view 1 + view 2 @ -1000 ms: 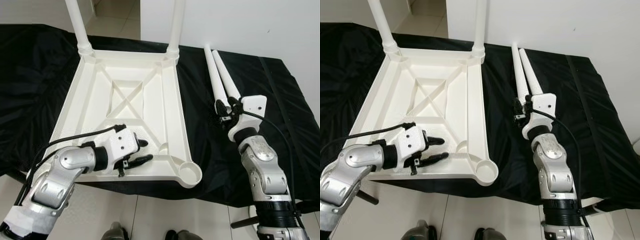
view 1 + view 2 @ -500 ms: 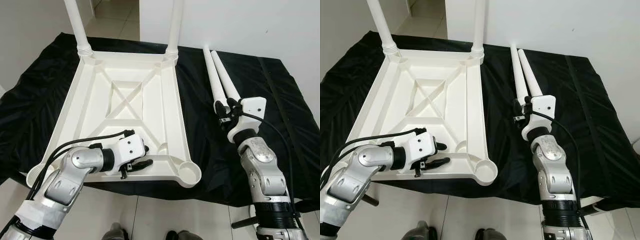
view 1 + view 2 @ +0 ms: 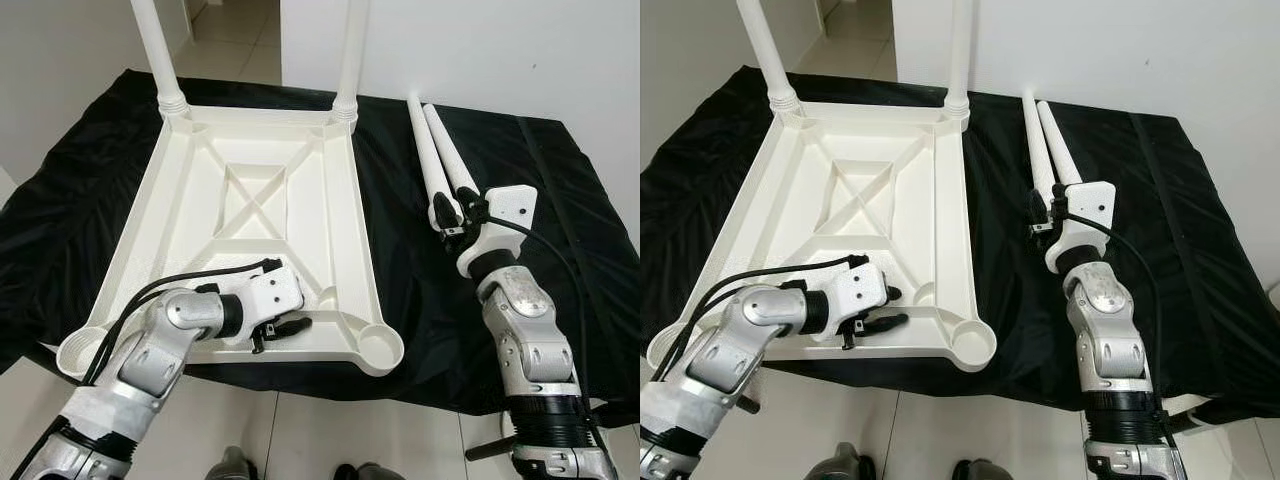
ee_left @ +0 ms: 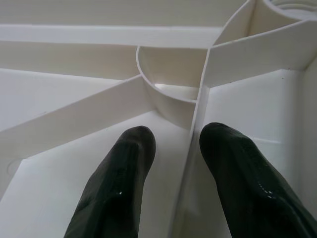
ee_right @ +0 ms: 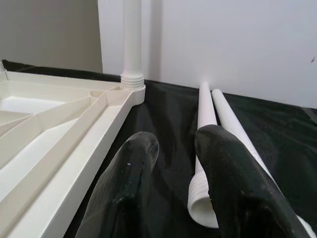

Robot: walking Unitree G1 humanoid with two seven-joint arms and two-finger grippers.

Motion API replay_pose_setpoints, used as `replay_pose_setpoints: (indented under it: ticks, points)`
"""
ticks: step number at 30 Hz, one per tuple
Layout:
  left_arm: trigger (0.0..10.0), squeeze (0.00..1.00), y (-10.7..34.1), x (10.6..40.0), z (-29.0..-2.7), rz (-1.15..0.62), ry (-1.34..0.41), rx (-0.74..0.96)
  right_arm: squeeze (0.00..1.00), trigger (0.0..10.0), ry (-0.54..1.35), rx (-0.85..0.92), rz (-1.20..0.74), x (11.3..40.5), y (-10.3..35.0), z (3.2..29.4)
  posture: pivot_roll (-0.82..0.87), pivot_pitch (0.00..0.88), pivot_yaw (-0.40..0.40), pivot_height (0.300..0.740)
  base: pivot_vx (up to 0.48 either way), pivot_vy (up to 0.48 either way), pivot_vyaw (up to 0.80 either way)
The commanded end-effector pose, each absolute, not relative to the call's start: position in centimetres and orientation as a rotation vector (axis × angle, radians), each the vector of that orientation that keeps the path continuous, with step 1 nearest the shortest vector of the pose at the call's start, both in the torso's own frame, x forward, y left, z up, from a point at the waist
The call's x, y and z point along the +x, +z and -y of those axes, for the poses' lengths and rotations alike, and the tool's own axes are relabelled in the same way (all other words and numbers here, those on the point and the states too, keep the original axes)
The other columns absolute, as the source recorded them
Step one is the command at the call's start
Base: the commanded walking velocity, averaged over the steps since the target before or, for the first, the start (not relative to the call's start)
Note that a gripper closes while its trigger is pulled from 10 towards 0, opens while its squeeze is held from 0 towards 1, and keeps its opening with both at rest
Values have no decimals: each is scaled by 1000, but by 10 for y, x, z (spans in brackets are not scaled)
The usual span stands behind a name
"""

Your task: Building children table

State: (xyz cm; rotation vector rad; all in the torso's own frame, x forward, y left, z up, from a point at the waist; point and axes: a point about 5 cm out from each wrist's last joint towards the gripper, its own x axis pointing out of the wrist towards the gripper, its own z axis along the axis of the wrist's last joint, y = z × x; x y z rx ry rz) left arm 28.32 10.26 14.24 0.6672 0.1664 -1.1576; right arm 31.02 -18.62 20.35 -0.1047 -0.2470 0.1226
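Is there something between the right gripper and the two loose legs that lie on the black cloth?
Nothing visible does. The right gripper is open, several centimetres above the threaded ends of the two loose legs on the black cloth; one finger already overlaps the nearer leg's end.

the head views are bright, evenly lit and sharp, with no motion blur. the white tabletop (image 3: 265, 210) is close to overexposed, its ribs casting only faint grey shadows, while the black cloth (image 3: 560, 200) swallows detail. in the left wrist view the white plastic glares and the near fingers (image 4: 116, 186) are soft. the right wrist view's fingers (image 5: 225, 183) are blurred too, with small sheen spots.
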Motion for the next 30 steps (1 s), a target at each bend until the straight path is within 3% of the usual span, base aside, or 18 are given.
replay_pose_setpoints:
  ticks: [1,14,15,16,18,22,25,26,29,30]
  points:
    - [10000,0,137,291,-103,-147,-996,686,0,10000,123,-108,263,311,206,188,73,34,-13,740,0,0,0]
    - [10000,0,124,315,-113,-295,-762,610,0,10000,89,-105,322,311,216,187,60,34,67,740,0,0,0]
    - [9059,0,124,317,-114,-301,-750,601,0,10000,87,-105,323,310,216,187,60,34,69,740,0,0,0]
    - [4314,0,125,318,-115,-301,-742,598,0,10000,84,-106,322,310,215,188,59,35,72,740,0,0,0]
    - [2157,0,126,320,-116,-304,-727,583,0,10000,80,-106,320,309,213,189,59,37,73,740,0,0,0]
    - [1765,0,126,321,-117,-306,-709,582,0,10000,73,-103,319,307,213,190,57,41,76,740,0,0,0]
    - [2353,0,128,324,-118,-308,-679,561,0,10000,67,-102,319,306,214,191,56,45,72,740,0,0,0]
    - [588,0,129,325,-117,-303,-665,553,0,10000,66,-103,319,306,214,191,56,50,66,740,0,0,0]
    - [1294,0,131,328,-114,-291,-650,540,0,10000,64,-103,318,307,214,191,55,53,60,740,0,0,0]
    - [2902,0,132,328,-111,-273,-651,538,0,10000,64,-103,317,307,215,191,53,58,55,740,0,0,0]
